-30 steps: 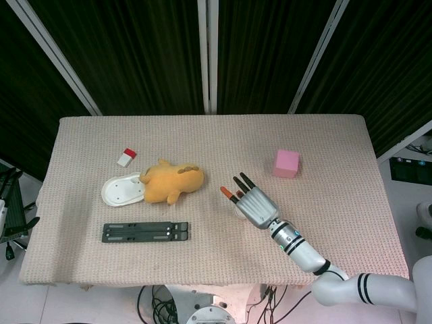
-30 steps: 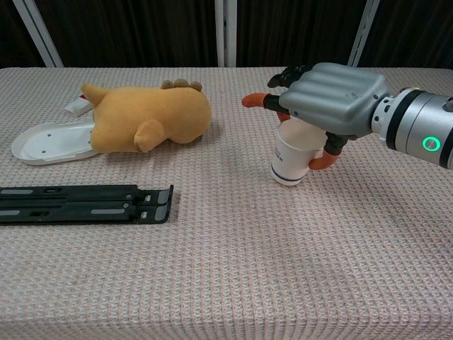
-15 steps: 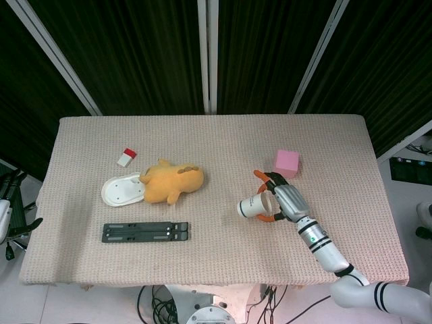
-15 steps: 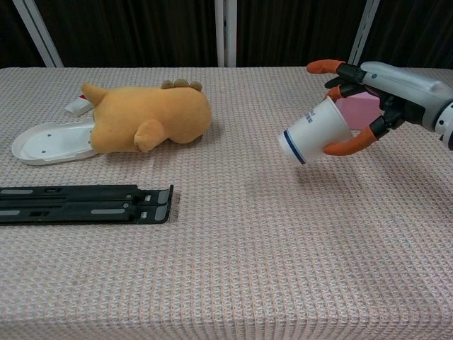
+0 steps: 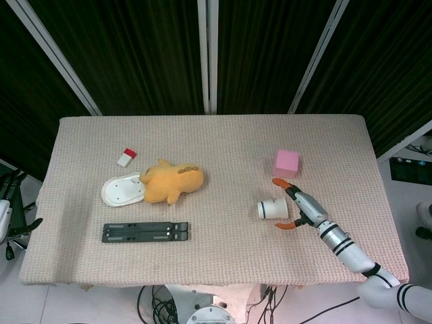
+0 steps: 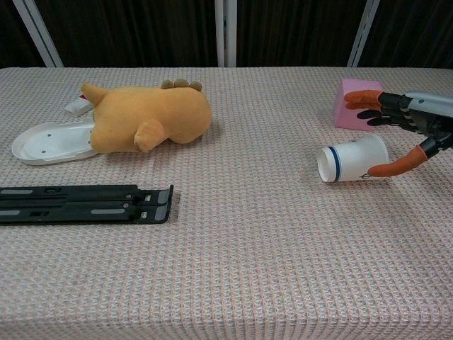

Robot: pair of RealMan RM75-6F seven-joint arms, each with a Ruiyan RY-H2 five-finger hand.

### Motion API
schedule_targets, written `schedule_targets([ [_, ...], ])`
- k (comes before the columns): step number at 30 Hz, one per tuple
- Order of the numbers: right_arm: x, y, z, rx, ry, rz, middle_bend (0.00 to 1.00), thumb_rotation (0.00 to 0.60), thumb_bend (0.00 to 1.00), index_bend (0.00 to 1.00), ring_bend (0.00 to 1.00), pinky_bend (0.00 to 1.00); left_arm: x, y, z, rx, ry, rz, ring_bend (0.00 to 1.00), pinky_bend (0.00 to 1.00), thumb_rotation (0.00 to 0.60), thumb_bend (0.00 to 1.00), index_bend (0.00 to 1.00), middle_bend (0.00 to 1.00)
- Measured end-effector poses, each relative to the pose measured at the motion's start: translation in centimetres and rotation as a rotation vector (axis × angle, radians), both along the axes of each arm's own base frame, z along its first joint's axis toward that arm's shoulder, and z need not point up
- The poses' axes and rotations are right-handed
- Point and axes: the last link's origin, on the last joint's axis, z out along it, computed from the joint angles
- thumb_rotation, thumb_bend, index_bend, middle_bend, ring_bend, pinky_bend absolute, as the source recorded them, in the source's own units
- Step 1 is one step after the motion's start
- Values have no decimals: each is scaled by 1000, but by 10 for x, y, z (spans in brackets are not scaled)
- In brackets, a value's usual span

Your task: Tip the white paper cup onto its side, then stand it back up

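The white paper cup is laid on its side on the table. The right hand is spread apart around it, nothing gripped.

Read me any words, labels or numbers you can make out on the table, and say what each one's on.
Nothing is readable.
Cup: a blue band by its base, small print beside it in the chest view, too small to read.
Red-and-white block: no print I can make out.
Pink block, plush toy, black stand: no text shows.
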Motion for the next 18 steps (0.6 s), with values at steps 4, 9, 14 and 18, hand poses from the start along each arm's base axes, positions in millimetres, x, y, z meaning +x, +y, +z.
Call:
schedule_targets([
  [4, 6, 1, 7, -63, 126, 111, 22, 600, 0, 0, 0, 0, 0, 0, 0, 1, -2, 0, 0, 0, 600, 147, 33, 0],
  [9, 20, 6, 12, -158, 357, 270, 77, 600, 0, 0, 0, 0, 0, 0, -1, -2, 2, 0, 0, 0, 600, 146, 33, 0],
  [14, 43, 10, 8, -264, 621, 426, 112, 600, 0, 0, 0, 0, 1, 0, -1, -2, 1, -2, 0, 0, 600, 147, 33, 0],
  [18, 62, 10, -4, -317, 772, 494, 156, 600, 0, 0, 0, 0, 0, -1, 0, 1, -3, 2, 0, 0, 600, 146, 33, 0],
])
